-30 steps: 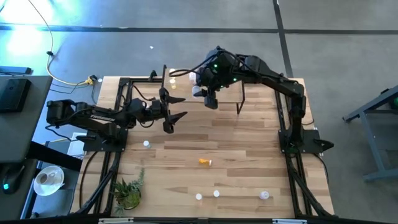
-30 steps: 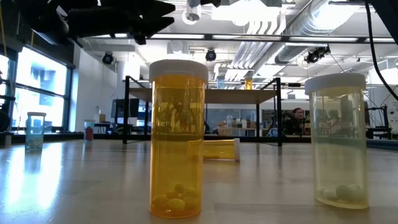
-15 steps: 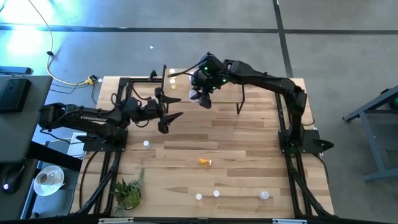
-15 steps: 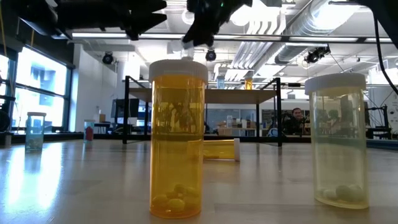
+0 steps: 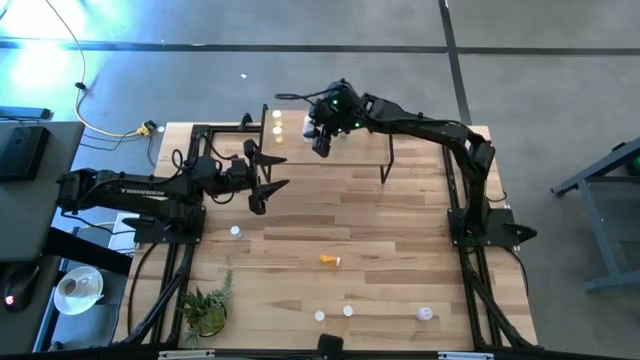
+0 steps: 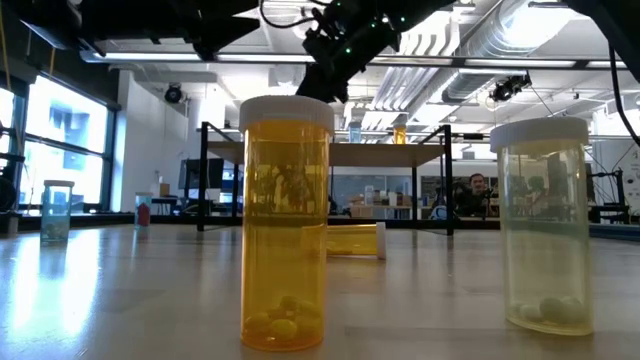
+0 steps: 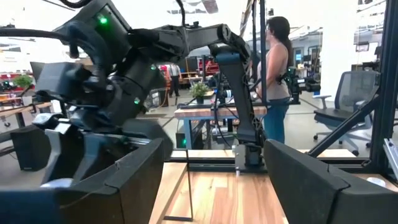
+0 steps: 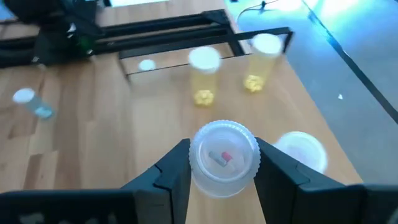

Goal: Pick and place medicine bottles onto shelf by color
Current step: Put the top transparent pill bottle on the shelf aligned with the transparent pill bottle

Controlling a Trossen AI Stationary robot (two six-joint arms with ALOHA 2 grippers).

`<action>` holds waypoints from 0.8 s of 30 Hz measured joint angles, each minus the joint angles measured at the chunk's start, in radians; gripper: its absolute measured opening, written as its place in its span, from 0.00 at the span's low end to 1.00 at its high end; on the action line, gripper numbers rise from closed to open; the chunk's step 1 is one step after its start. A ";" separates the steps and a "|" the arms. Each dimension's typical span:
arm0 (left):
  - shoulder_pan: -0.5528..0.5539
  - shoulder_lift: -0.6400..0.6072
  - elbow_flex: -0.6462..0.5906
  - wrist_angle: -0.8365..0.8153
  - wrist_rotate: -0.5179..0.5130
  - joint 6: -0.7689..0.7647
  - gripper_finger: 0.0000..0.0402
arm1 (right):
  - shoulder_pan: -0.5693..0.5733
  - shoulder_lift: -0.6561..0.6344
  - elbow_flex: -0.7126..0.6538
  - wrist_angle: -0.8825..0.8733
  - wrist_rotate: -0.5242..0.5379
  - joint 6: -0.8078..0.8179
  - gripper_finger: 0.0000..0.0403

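My right gripper (image 5: 320, 140) hangs over the shelf (image 5: 350, 140) at the table's far side, shut on a clear medicine bottle (image 8: 224, 158). Two yellowish bottles (image 8: 204, 78) (image 8: 261, 62) and a white-capped one (image 8: 300, 149) stand upright on the shelf board beyond it. My left gripper (image 5: 270, 175) waits open, left of the shelf, with nothing between its fingers (image 7: 118, 180). On the table stand an orange bottle (image 6: 285, 225) and a pale bottle (image 6: 545, 225), and another orange bottle (image 5: 330, 260) lies on its side. My right gripper pinches the clear bottle's side walls (image 8: 194, 163) between its two fingers (image 8: 280, 171). The fingers slant down from the table's right side. The bottle's round ribbed end (image 8: 224, 146) faces the wrist camera, with a red-and-white speck showing in it. The bottle is lifted above the shelf board.
A bluish bottle (image 8: 31, 102) and a small bottle (image 5: 235, 232) stand on the table's left half. Three white-capped bottles (image 5: 348, 311) stand near the front edge. A potted plant (image 5: 205, 310) sits at the near left corner. A person (image 7: 277, 74) stands beyond the table.
My right gripper has come down with the clear bottle and moved toward the far left, over the shelf, tipping more steeply down. My left gripper has drawn back a little toward the table's left edge, still open.
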 joint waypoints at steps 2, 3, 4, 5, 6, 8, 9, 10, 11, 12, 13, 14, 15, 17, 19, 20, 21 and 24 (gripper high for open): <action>0.000 0.000 0.000 0.001 0.000 0.000 0.66 | -0.008 0.000 -0.008 0.021 0.001 0.019 0.32; 0.000 0.000 0.000 0.001 0.000 0.000 0.66 | -0.010 0.000 -0.010 0.024 0.002 0.026 0.32; 0.000 0.000 0.000 0.001 0.000 0.000 0.66 | -0.011 0.000 -0.011 0.019 0.002 0.029 0.32; 0.000 0.000 0.000 0.001 0.000 0.000 0.66 | -0.011 0.000 -0.011 0.014 0.002 0.031 0.32; 0.000 0.000 0.000 0.001 0.000 -0.001 0.66 | -0.010 0.002 -0.011 0.016 0.002 0.034 0.32; 0.000 0.000 0.000 0.001 0.000 -0.002 0.66 | -0.007 0.007 -0.011 0.022 0.001 0.046 0.32; 0.000 0.000 0.000 0.001 0.000 -0.001 0.66 | -0.004 0.012 -0.011 0.022 0.001 0.046 0.32; 0.000 0.000 0.000 0.001 0.000 -0.002 0.66 | -0.001 0.020 -0.011 0.022 0.002 0.045 0.32; 0.000 0.000 0.000 0.001 0.000 -0.004 0.66 | 0.002 0.029 -0.011 0.019 0.002 0.042 0.32; 0.000 0.000 0.000 0.001 0.000 -0.004 0.66 | 0.006 0.039 -0.011 0.016 0.003 0.030 0.32; 0.000 0.000 0.000 0.000 0.000 -0.004 0.66 | 0.007 0.046 -0.011 0.013 0.009 0.021 0.32; 0.000 0.000 0.000 -0.003 0.000 -0.004 0.66 | 0.008 0.050 -0.012 0.007 0.019 0.018 0.32; 0.000 0.000 0.000 -0.006 0.000 -0.004 0.66 | 0.009 0.053 -0.012 0.005 0.021 0.018 0.32; 0.000 0.000 0.000 -0.008 0.000 -0.004 0.66 | 0.008 0.055 -0.012 0.004 0.021 0.019 0.32; 0.000 0.000 0.000 -0.008 0.000 -0.001 0.66 | 0.007 0.055 -0.012 -0.010 0.021 0.019 0.32; 0.000 0.000 0.000 -0.008 0.000 0.000 0.66 | 0.007 0.055 -0.012 -0.016 0.021 0.019 0.32; 0.000 0.000 0.000 -0.008 0.000 0.000 0.66 | 0.006 0.055 -0.012 -0.020 0.022 0.019 0.32; 0.000 0.000 0.000 -0.009 0.000 0.000 0.66 | 0.006 0.055 -0.012 -0.025 0.028 0.019 0.32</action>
